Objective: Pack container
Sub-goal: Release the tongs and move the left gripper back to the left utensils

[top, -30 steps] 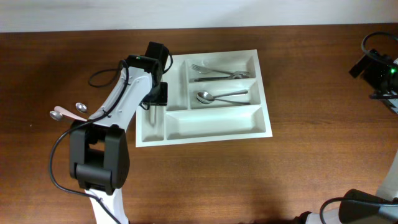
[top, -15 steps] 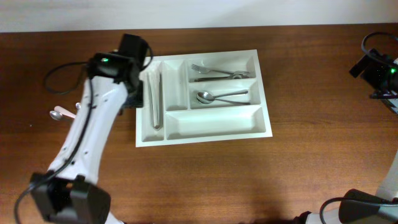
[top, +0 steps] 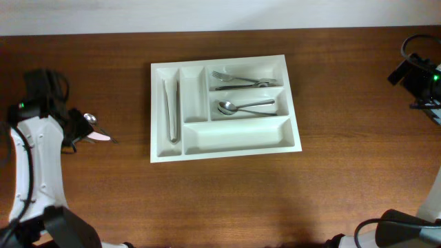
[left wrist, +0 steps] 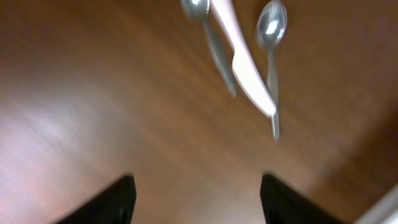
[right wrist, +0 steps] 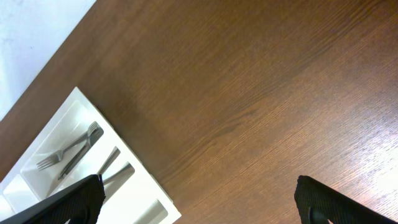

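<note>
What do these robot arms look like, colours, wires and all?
The left arm is white tubular shells with black joints, loose black cables and a small green light. The right arm shows black parts, a green light and a looping black cable. The left gripper and right gripper have flat black fingers.

Brown wooden table [top: 227, 200], white wall [top: 207, 14] behind — two spoons [left wrist: 272, 25], pale pink utensil [left wrist: 245, 68] between them

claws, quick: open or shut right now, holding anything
Left claw: open, holding nothing.
Right claw: open, holding nothing.
</note>
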### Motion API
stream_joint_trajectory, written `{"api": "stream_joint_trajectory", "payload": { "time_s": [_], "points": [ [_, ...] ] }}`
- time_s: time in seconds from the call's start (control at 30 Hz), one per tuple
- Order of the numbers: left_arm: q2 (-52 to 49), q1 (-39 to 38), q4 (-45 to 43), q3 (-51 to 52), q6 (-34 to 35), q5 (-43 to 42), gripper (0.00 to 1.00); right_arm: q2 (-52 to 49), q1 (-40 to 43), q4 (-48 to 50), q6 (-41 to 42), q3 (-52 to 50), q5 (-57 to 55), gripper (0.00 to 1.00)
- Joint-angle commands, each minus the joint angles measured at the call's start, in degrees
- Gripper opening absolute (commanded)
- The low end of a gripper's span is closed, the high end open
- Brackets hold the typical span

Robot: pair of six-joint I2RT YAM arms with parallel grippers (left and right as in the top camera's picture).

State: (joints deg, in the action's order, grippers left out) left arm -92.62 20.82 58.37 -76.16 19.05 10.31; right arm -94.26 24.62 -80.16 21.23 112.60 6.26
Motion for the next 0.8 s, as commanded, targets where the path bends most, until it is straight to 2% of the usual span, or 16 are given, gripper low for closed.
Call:
{"api": "stream_joint_trajectory", "payload": {
  "time_s": [0.0,0.2,0.37,0.5,0.63,0.7,0.77],
  "points": [
    [-2.1,3.1,-5.0,6.1,7.7,-9.2,0.64,-0.2,0.2,0.2,0.3,0.0,-0.3,0.99],
    [-6.7,4.6,-12.2,8.0,8.4,-7.7,0.57,-0.2,0.2,0.2,0.3,0.0,-0.3,0.99],
    [-10.8,4.7,-17.0,8.0,8.8,-7.1,0.45,-0.2,0.2,0.2,0.3,0.0,-0.3,0.99],
    [-11.7,4.9,-20.1,8.0,8.5,-5.3,0.45,-0.2,0.2,0.0,0.3,0.0,-0.3,0.99],
    [-11.7,4.9,-24.2,7.9,0.6,-4.9,0.46,-0.2,0.2,0.0,0.3,0.0,-0.3,0.99],
    [-11.7,4.9,-24.6,7.8,-4.9,-4.9,0.52,-0.2,0.2,0.0,0.3,0.0,-0.3,0.99],
    [-11.7,5.4,-24.3,7.8,-8.3,-5.4,0.53,-0.2,0.2,0.0,0.3,0.0,-0.3,0.99]
  ]
}}
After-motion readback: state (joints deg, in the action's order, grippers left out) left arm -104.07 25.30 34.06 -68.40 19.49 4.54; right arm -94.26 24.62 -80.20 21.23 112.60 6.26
